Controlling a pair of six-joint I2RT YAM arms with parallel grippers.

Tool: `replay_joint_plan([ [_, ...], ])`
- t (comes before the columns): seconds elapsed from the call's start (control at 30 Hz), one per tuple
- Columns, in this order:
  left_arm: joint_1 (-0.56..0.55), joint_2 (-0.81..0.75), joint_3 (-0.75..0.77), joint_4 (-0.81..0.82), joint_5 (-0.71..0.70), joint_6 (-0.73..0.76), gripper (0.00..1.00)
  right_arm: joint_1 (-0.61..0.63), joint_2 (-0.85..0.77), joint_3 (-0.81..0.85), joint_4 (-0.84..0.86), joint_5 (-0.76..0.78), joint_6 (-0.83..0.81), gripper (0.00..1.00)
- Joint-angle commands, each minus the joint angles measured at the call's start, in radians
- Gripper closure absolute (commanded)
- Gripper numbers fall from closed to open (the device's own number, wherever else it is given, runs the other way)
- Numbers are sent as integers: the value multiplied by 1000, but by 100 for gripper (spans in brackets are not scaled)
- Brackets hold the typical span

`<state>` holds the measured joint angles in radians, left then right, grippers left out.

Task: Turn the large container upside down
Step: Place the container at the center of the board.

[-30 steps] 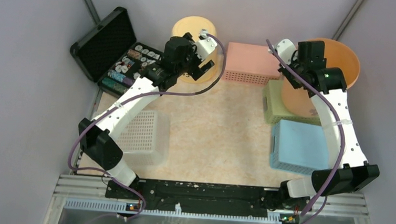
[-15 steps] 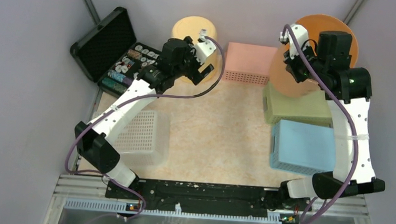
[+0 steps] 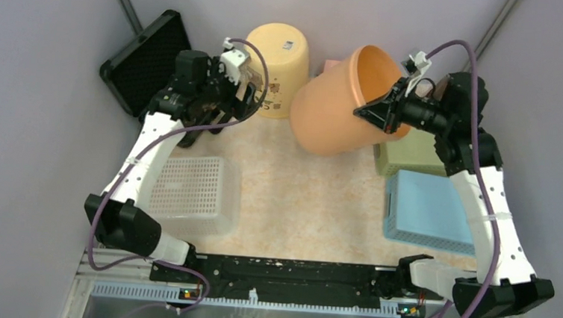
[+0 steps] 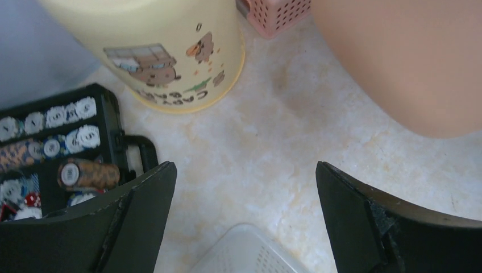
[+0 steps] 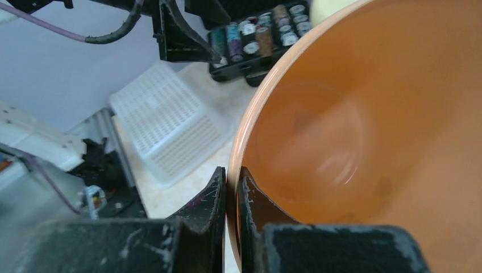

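Big orange bucket (image 3: 334, 106) on its side in mid-air, about halfway to upside down.
The right pincer (image 5: 230, 182) is pinched narrow on its rim, so the bucket hangs over the back of the surface (image 3: 298, 197), lengthways left to right, mouth toward the right arm and bottom toward the left pincer (image 4: 244, 187), which gapes wide and empty. I count two buckets, orange and yellow (image 3: 278, 50); four baskets, pink (image 4: 278, 14), green (image 3: 413, 155), blue (image 3: 428, 210), white (image 3: 190, 194); one chip case (image 3: 147, 60).

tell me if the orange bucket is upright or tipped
Tipped, roughly on its side: the orange bucket has its mouth facing the right gripper, shut on its rim.
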<state>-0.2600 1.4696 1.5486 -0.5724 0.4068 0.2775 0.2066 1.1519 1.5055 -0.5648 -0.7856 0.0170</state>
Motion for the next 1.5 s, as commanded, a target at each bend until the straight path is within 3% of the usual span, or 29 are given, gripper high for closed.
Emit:
replay_joint_plan([
  [0.0, 77, -134, -78, -23, 162, -59, 1, -2, 11, -172, 474, -181, 343, 100],
  [0.27, 195, -214, -213, -52, 162, -92, 1, -3, 83, -412, 832, -188, 607, 100],
  [0.47, 231, -208, -292, -51, 216, -95, 1, -3, 97, -515, 928, -124, 686, 100],
  [0.67, 231, -170, -358, 15, 378, -119, 1, -10, 109, -568, 859, -44, 640, 99],
  [0.87, 231, -69, -366, 42, 551, -149, 1, -12, 103, -575, 721, 4, 463, 70],
  [1.17, 229, 23, -368, 162, 650, -244, 1, -17, 73, -571, 602, 36, 321, 56],
  [1.47, 190, 86, -351, 300, 685, -366, 1, -16, 63, -481, 373, 140, 138, 39],
])
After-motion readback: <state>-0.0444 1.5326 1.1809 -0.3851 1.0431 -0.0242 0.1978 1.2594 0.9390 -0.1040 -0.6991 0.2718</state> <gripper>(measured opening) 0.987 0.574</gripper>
